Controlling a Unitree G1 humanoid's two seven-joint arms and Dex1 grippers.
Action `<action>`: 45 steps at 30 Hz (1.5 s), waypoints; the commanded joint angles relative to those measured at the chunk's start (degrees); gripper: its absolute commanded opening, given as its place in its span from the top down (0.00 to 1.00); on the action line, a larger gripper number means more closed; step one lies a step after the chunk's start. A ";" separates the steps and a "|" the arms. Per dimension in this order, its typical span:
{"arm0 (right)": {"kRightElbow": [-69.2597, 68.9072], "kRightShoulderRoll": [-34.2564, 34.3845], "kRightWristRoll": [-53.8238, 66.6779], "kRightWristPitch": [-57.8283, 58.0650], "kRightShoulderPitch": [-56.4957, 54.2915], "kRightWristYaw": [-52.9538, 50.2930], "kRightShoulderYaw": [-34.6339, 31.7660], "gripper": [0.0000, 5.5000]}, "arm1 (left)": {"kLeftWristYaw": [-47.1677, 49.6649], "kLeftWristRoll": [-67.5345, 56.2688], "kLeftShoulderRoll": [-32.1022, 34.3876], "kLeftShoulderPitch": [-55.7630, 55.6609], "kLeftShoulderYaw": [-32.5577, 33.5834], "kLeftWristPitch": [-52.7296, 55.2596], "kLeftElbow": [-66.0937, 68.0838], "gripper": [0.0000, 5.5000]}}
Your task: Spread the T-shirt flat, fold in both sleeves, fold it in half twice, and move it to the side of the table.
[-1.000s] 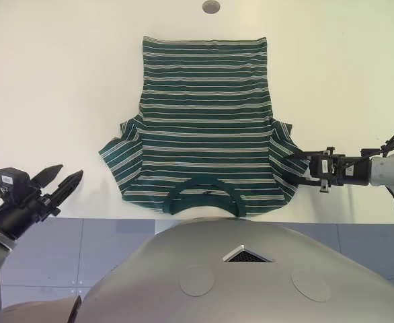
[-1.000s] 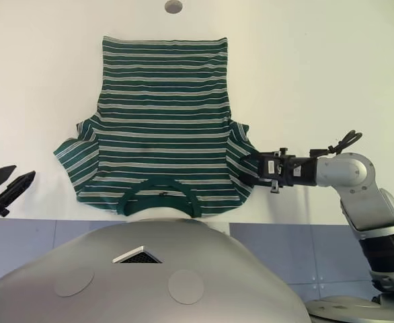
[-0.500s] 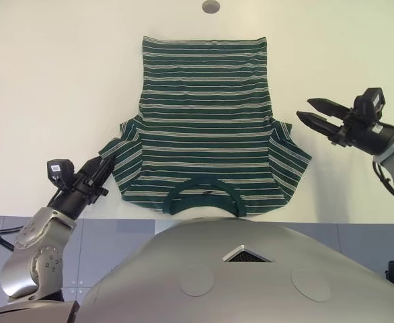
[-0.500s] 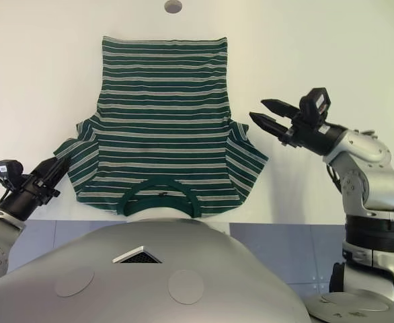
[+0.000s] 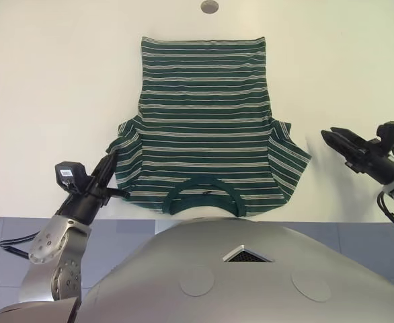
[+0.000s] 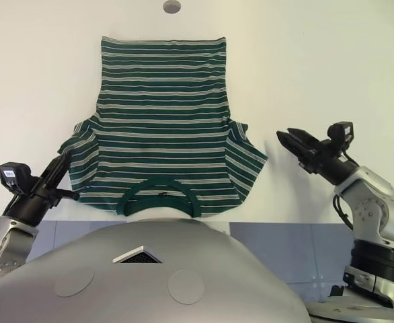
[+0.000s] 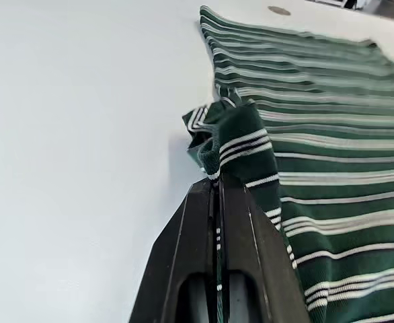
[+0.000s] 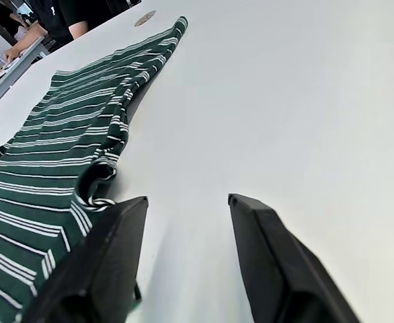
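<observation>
A dark green T-shirt (image 5: 204, 121) with white stripes lies flat on the white table (image 5: 49, 81), collar nearest me and hem at the far side. My left gripper (image 5: 111, 163) is shut on the edge of the left sleeve (image 7: 230, 134), and the cloth bunches just past its fingertips (image 7: 214, 183). My right gripper (image 6: 286, 137) stands open over bare table, to the right of the right sleeve (image 5: 288, 151) and apart from it. In the right wrist view its fingers (image 8: 109, 235) have nothing between them, and the sleeve's curled hem (image 8: 96, 185) lies just beside them.
A small grey round disc (image 5: 210, 7) is set into the table beyond the shirt's hem. Bare table stretches to the left and right of the shirt. The near table edge runs just under the collar, with grey floor below.
My left gripper came in from the far left and shut on the left sleeve, drawing it slightly inward. My right gripper let go of the right sleeve, opened and drew back to the right.
</observation>
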 commanded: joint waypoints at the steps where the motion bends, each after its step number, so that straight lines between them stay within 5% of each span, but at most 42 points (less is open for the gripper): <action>1: -7.95 1.87 7.58 8.41 7.61 -2.16 -3.46 0.59 | 2.71 11.47 4.47 -0.96 -7.10 1.89 -6.21 0.99; 7: -11.22 2.84 6.19 9.85 12.75 -3.88 -1.89 0.59 | 4.40 24.95 8.49 -2.97 -22.41 5.03 -9.31 0.99; 12: -10.03 4.99 3.17 8.40 11.58 -6.26 2.10 0.59 | 4.10 30.70 11.56 -1.63 -27.57 4.30 -5.82 0.99; 22: -9.88 7.96 0.44 3.70 12.83 -6.53 5.92 0.93 | 1.84 26.64 10.83 -1.62 -25.63 0.49 -6.08 0.68; 25: -11.59 7.62 1.43 1.29 12.62 -4.33 5.38 1.00 | 1.26 25.30 10.94 -0.89 -24.13 -1.54 -5.14 0.67; 29: -20.14 1.27 7.23 3.91 10.55 1.89 3.92 1.00 | 1.43 24.81 10.33 -0.11 -23.40 -3.21 -4.55 0.67; 38: -24.12 -7.78 -4.72 1.36 -2.22 9.04 22.12 1.00 | -2.24 22.31 12.53 -1.87 -20.56 -3.17 -5.86 0.67; 42: -24.35 -6.24 -5.90 5.27 -7.74 5.42 28.84 1.00 | -5.97 21.16 16.31 -0.39 -12.53 -2.44 -7.74 0.47; 45: -23.02 -6.31 -5.04 6.70 -10.00 4.75 29.54 0.83 | -11.52 20.14 20.13 2.82 -6.69 -3.40 -9.70 0.32</action>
